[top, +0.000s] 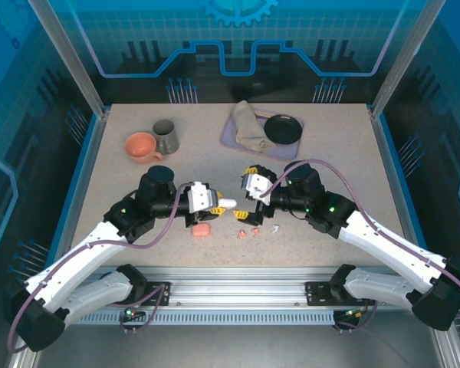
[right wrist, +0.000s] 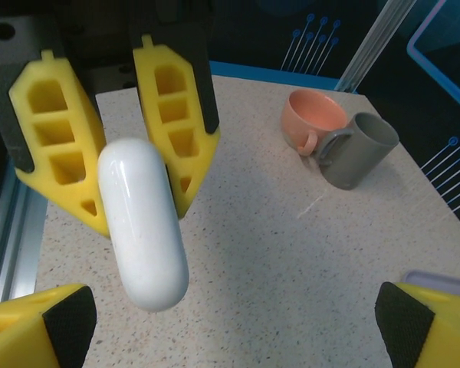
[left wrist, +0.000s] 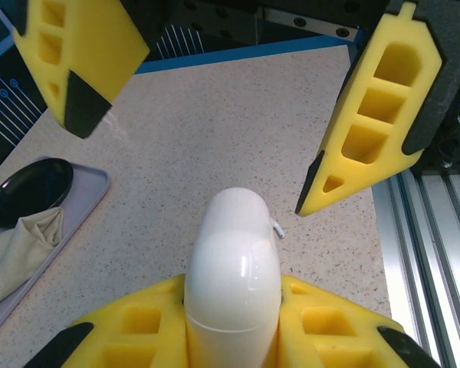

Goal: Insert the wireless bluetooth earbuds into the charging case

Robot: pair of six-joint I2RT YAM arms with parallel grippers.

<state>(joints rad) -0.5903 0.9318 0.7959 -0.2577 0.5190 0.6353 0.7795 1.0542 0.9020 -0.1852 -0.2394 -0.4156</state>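
My left gripper is shut on a white pebble-shaped charging case, which it holds level above the table. The case sits clamped between my yellow fingers, its lid seam closed. My right gripper faces it, open wide, with nothing between its fingers. In the right wrist view the case hangs in front of my open right gripper. Two salmon-pink earbuds and a white earbud lie on the table below. The white earbud peeks out from behind the case. A salmon-pink case lies beneath the left gripper.
An orange cup and a grey mug stand at the back left. A lilac tray at the back centre holds a beige cloth and a black dish. The metal rail runs along the near edge.
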